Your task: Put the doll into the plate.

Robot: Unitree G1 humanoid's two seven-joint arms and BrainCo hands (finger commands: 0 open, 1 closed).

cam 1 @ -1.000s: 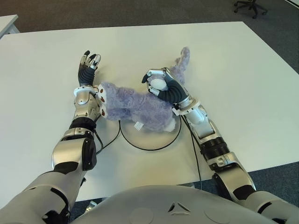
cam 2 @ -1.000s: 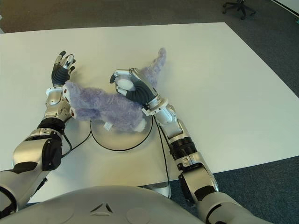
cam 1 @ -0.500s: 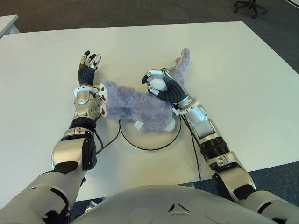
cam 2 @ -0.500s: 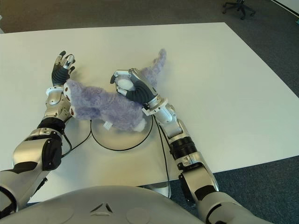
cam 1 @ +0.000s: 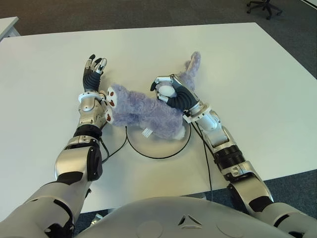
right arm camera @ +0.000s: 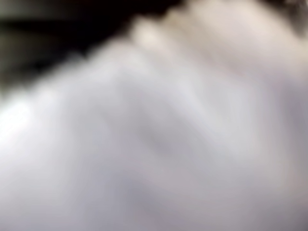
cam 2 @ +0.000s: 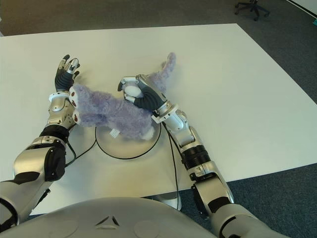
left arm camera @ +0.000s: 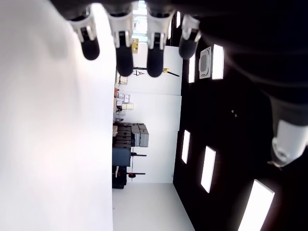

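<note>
The right hand [cam 1: 168,93] is curled around the doll [cam 1: 143,111], its fingers closed on a white part near the middle of the fuzzy purple body (the right wrist view shows only blurred fur, so the eye views carry this). The doll's long axis runs across the robot, feet toward the left arm and one limb sticking up beyond the right hand. Its body hangs over the far rim of the plate [cam 1: 158,148], which lies just nearer the robot on the white counter [cam 1: 247,74]. I judge the doll needs to come toward the robot and down. The left hand [cam 1: 92,72] shows beside the doll's feet, fingers spread and holding nothing.
</note>
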